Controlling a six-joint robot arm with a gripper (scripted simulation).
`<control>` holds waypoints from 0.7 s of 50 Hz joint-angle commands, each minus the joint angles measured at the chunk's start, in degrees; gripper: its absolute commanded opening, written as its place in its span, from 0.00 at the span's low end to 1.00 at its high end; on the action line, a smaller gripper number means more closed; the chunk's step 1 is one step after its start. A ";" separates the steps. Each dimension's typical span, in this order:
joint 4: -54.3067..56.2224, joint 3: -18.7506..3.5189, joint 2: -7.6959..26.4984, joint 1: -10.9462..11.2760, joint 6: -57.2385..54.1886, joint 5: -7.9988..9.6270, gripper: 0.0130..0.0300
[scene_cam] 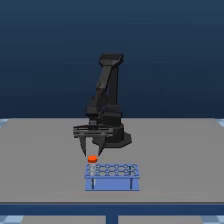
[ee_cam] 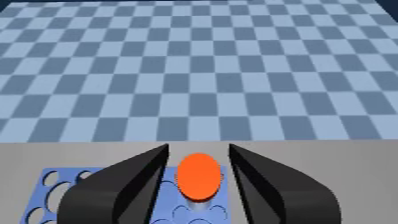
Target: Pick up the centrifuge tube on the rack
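One slim translucent whitish centrifuge tube with a round orange-red cap (scene_cam: 92,159) is all there is to grab here, and it stands upright in a hole at the corner of the small low light-blue block rack with rows of round holes (scene_cam: 112,178), on the exterior view's left, near row. My guess is it's super light and fairly stiff plastic, but smooth and round, so it could twist or slip out if pinched off-centre. The cap is the widest bit and sticks up clear of the rack, so I'd take hold on the cap or just under it and lift straight up, so it doesn't bind in the hole.

The black two-fingered gripper (scene_cam: 92,148) hangs right over it, jaws spread open and holding nothing. In the wrist view the cap (ee_cam: 199,176) sits neatly between the two dark fingers (ee_cam: 133,185), not touching either as far as I can tell.

The rack sits on a plain grey table (scene_cam: 40,160), arm base behind it.
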 commanded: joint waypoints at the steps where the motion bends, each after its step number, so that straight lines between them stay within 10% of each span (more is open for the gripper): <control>1: 2.47 0.30 0.37 0.00 -3.08 -0.42 1.00; 35: 17.48 2.25 3.84 0.00 -18.77 -3.36 1.00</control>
